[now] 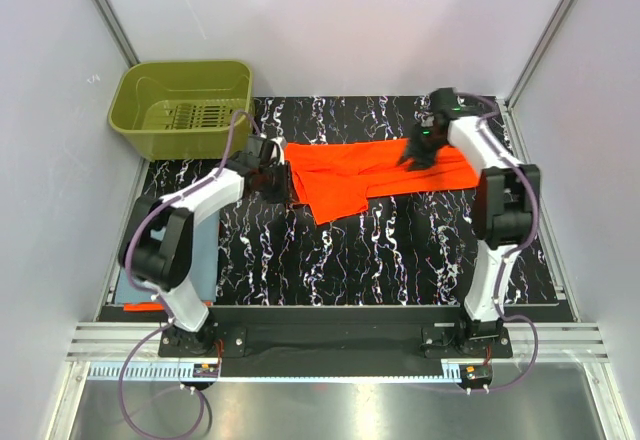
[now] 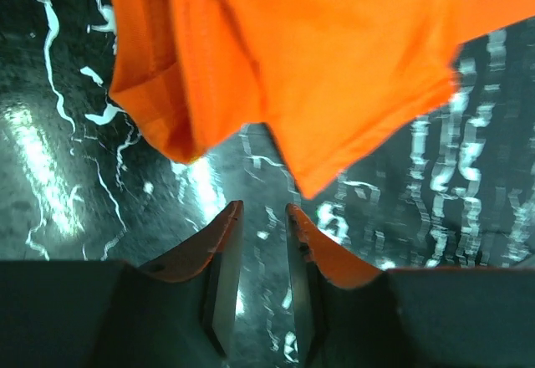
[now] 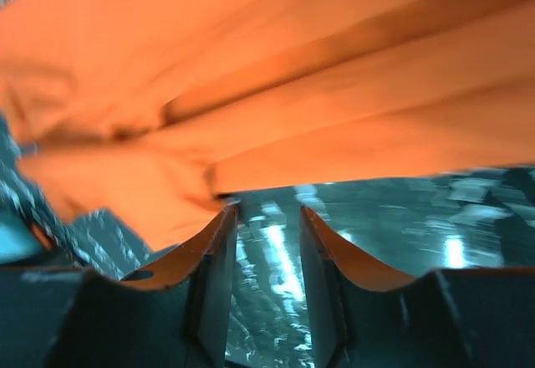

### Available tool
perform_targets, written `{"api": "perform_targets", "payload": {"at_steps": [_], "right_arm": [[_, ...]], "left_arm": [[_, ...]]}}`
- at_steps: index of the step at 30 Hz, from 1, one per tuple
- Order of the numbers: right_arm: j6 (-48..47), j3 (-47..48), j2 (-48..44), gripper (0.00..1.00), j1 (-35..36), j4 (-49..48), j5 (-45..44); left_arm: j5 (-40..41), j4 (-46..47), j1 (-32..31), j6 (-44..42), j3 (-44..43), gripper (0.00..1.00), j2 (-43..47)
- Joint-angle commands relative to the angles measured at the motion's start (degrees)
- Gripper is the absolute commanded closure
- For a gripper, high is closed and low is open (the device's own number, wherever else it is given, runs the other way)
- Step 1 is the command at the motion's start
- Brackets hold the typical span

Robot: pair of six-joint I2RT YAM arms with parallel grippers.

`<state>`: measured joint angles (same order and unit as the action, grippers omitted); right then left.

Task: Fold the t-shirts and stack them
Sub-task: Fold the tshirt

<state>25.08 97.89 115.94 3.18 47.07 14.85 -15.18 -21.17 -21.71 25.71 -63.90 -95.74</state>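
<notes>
The bright orange t-shirt (image 1: pixel 365 172) lies partly folded across the back of the black marbled table (image 1: pixel 400 250). My left gripper (image 1: pixel 277 176) sits low at its left edge; in the left wrist view (image 2: pixel 263 209) the fingers stand slightly apart and empty, with the shirt's hem (image 2: pixel 318 75) just ahead. My right gripper (image 1: pixel 419 150) is over the shirt's right part; in the right wrist view (image 3: pixel 266 211) it is open, with the tips at the edge of the cloth folds (image 3: pixel 276 92). A flat blue-grey rectangle (image 1: pixel 205 260) lies at the table's left edge, mostly hidden by the left arm.
An olive-green plastic basket (image 1: pixel 185 105) stands at the back left corner, just behind my left gripper. Grey walls close in the sides and back. A small orange strip (image 1: pixel 140 307) shows at the near left by the left arm's base.
</notes>
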Motion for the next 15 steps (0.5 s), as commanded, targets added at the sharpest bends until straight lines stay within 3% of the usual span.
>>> {"api": "perform_targets", "payload": {"at_steps": [1,4,9,15], "right_arm": [[1.9,0.7,0.5,0.58,7.7,-4.1,0.4],[1.6,1.3,2.4,0.60,11.4,-4.1,-2.4],[0.8,1.1,3.8,0.77,14.7,-3.7,-4.8],[0.1,0.5,5.3,0.79,16.2,-3.5,-5.9]], "left_arm": [[-1.9,1.2,0.3,-1.9,-4.3,0.69,-4.0],[-2.1,1.7,0.6,-1.5,-6.8,0.68,-6.6],[-2.9,1.7,2.0,-1.4,-8.8,0.68,-8.8],[-3.8,1.6,4.0,-0.8,-7.6,0.68,-9.9]]}}
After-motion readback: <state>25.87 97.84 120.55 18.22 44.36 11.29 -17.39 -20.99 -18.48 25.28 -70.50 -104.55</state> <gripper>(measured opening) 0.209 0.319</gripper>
